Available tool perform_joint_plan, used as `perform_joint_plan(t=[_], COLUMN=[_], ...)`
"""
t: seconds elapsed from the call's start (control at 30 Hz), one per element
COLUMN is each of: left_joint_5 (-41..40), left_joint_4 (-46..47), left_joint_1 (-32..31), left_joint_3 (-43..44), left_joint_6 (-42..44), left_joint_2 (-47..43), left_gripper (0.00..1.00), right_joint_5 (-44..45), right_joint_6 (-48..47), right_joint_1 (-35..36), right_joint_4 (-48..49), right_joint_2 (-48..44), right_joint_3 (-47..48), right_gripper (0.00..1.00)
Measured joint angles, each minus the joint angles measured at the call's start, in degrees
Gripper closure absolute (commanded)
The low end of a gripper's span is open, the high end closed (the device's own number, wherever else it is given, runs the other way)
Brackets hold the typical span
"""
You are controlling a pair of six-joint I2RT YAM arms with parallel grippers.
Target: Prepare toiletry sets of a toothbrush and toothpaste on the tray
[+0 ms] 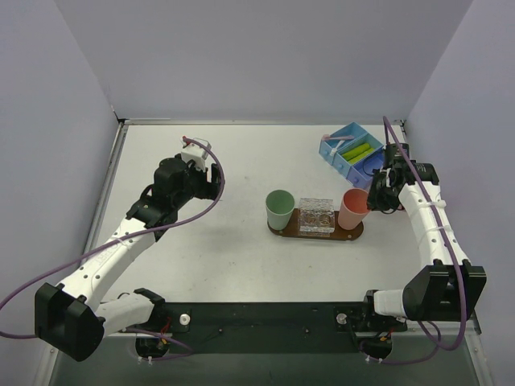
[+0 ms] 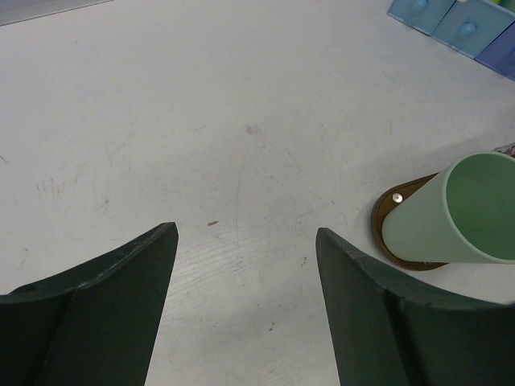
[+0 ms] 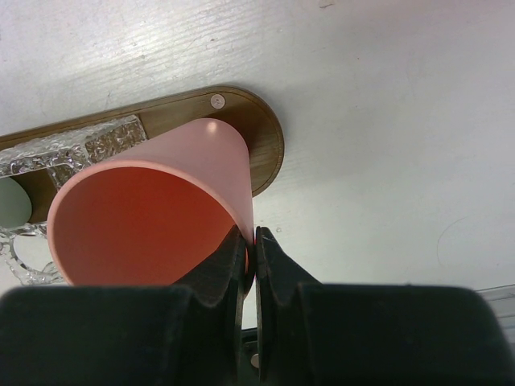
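Observation:
The dark brown oval tray (image 1: 352,233) lies mid-table with a mint-green cup (image 1: 279,208), a clear glass holder (image 1: 316,215) and a pink cup (image 1: 352,209) on it. My right gripper (image 3: 250,238) is shut on the pink cup's (image 3: 153,209) rim, one finger inside and one outside, over the tray's right end (image 3: 261,129). Lime-green toothpaste tubes (image 1: 358,151) lie in the blue bin (image 1: 342,165) at the back right, with a whitish toothbrush (image 1: 336,140) across it. My left gripper (image 2: 245,233) is open and empty over bare table, left of the green cup (image 2: 471,209).
The blue compartment bin sits close behind my right arm, near the right wall. Its corner shows at the top right of the left wrist view (image 2: 451,20). Enclosure walls stand on the left, back and right.

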Motion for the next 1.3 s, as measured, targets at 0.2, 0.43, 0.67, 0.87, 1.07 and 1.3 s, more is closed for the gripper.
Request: perform_joint_plan(t=[0.2,0.43,0.67,0.87,1.07,1.3], left_joint_5=[0.0,0.0,0.0,0.0,0.0,0.0], left_joint_4=[0.0,0.0,0.0,0.0,0.0,0.0], left_joint_1=[-0.1,-0.4,-0.5,-0.5,-0.5,-0.8], left_joint_3=[0.0,0.0,0.0,0.0,0.0,0.0], left_joint_6=[0.0,0.0,0.0,0.0,0.0,0.1], left_joint_2=[0.0,0.0,0.0,0.0,0.0,0.0], left_gripper=[0.20,0.20,0.20,0.20,0.20,0.20], right_joint_5=[0.2,0.3,0.4,0.4,0.4,0.5], right_joint_6=[0.0,0.0,0.0,0.0,0.0,0.0], right_joint_1=[0.0,0.0,0.0,0.0,0.0,0.0], right_joint_4=[0.0,0.0,0.0,0.0,0.1,0.1], right_joint_2=[0.0,0.2,1.0,1.4,1.9,1.9], right_joint_3=[-0.2,-0.8,-0.8,-0.8,-1.1,-1.3], right_gripper=[1.00,1.00,1.00,1.00,1.00,0.94])
